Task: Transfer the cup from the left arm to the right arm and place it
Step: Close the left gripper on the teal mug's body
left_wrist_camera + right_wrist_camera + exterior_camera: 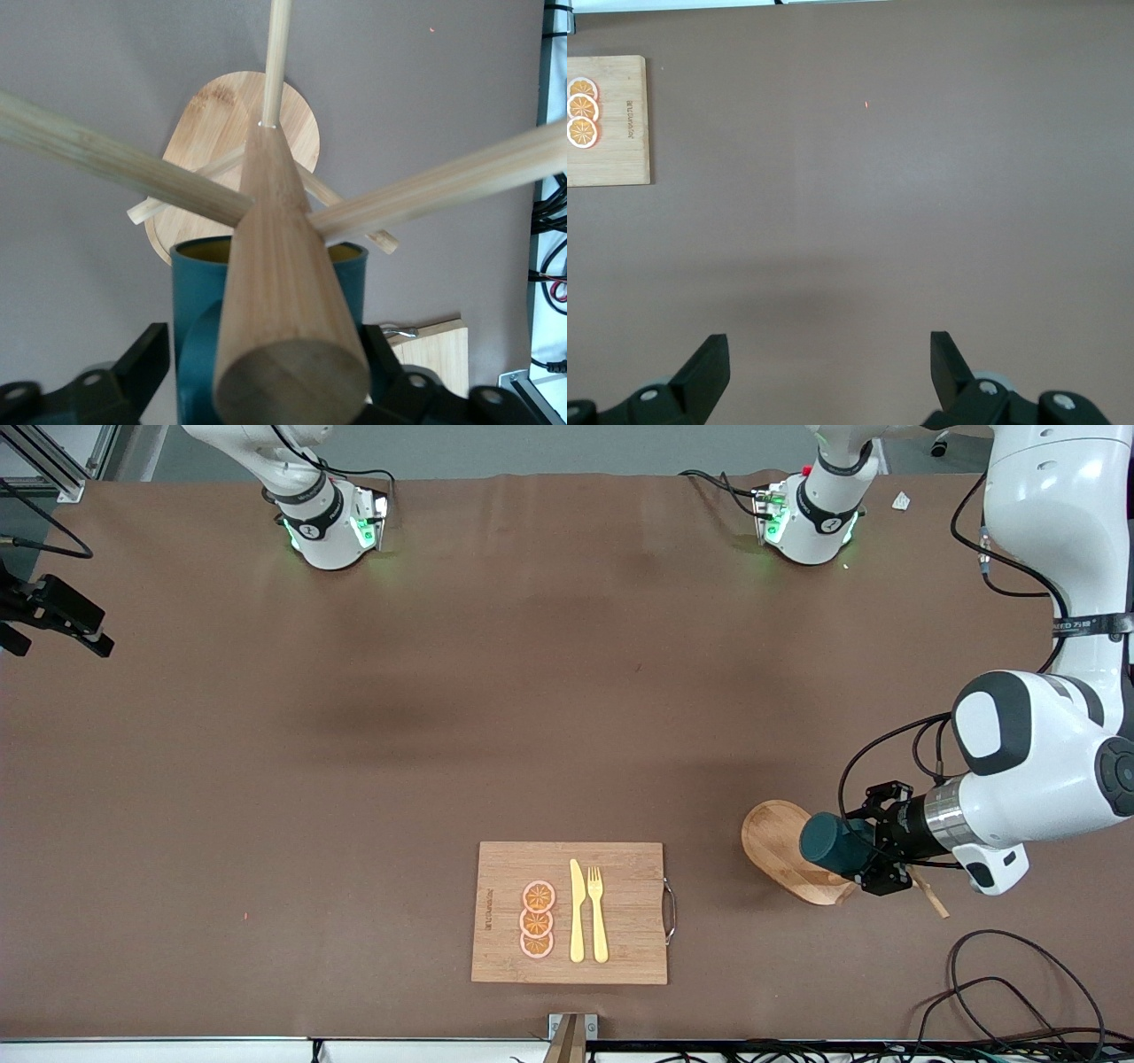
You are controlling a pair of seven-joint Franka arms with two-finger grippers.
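The dark teal cup [833, 843] hangs on a peg of a wooden mug stand, over its oval base [769, 837], toward the left arm's end of the table. My left gripper [858, 849] reaches in sideways, still open around the cup with a finger on each side. In the left wrist view the cup [199, 283] shows its yellowish inside, and the stand's thick post [283, 292] hides most of it between the left gripper's [264, 363] fingers. My right gripper [828, 354] waits open and empty above bare brown table.
A bamboo cutting board [620, 886] with a metal handle lies near the front camera, carrying three orange slices [537, 919], a yellow knife [577, 911] and a fork [597, 912]. The stand's pegs [106, 146] spread around the cup. Black cables [1019, 992] coil at the table's near corner.
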